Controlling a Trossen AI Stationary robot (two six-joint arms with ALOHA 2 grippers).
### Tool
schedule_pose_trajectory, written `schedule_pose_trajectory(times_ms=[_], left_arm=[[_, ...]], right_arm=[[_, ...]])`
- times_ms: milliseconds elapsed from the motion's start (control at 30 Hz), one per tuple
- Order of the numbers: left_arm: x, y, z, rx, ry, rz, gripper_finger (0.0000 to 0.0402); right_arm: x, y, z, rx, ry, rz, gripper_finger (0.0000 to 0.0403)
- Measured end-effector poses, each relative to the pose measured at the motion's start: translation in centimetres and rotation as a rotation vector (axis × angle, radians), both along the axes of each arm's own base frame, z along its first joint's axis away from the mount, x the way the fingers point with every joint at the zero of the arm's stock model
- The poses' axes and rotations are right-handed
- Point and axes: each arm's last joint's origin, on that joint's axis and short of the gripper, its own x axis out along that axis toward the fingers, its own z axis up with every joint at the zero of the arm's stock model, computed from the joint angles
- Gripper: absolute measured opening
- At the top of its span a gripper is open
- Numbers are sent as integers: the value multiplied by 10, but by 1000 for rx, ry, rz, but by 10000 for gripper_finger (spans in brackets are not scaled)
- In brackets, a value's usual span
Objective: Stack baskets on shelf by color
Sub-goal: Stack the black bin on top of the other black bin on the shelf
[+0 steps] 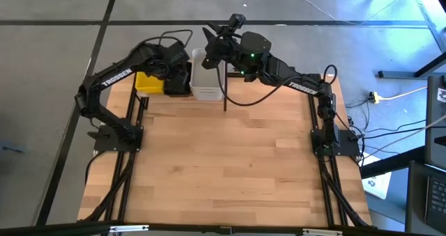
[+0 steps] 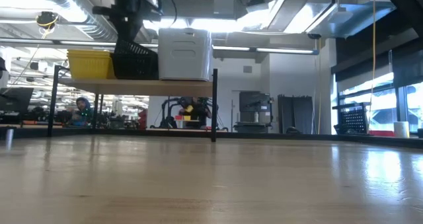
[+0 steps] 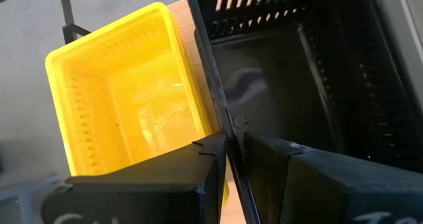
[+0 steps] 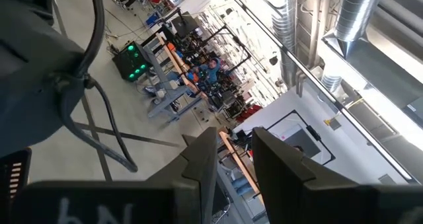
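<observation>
Three groups of baskets stand side by side on the shelf [image 2: 139,86] at the table's far left: yellow [image 1: 148,83], black perforated [image 1: 178,81] and translucent white [image 1: 205,84]. My left gripper [image 3: 230,143] comes down over the black basket [image 3: 291,85] and is shut on its wall beside the yellow basket [image 3: 125,98]. In the low view the black basket's top [image 2: 135,52] slants, higher toward the yellow one. My right gripper [image 1: 210,42] hangs open high above the white baskets, pointing slightly upward, with nothing between its fingers [image 4: 201,154]. My left gripper pinches the black basket's long side wall at its rim [image 3: 228,121], the side next to the yellow basket. One finger is inside the basket and one outside, in the gap between the two baskets. The fingers come slanting down from above, set across the rim.
A black upright [image 1: 224,93] of the shelf stands just right of the white baskets [image 2: 185,54]. The wide wooden tabletop [image 1: 230,166] stretches toward the near edge. Cables hang from the right arm near the upright.
</observation>
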Motion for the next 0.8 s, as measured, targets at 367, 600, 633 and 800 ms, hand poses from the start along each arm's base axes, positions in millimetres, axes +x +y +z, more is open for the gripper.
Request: schedule_pose_trajectory(times_ms=[367, 600, 633, 800], left_arm=[[-9, -6, 18, 58, -34, -16, 43], [-16, -10, 30, 78, -67, -26, 43], [-16, -10, 30, 73, -59, -27, 43], [-11, -7, 24, 51, -16, -40, 41]], right_arm=[[0, 0, 0, 0, 0, 0, 99], [0, 0, 2, -4, -23, 0, 99], [0, 0, 2, -4, -26, 0, 99], [0, 0, 3, -5, -30, 0, 99]])
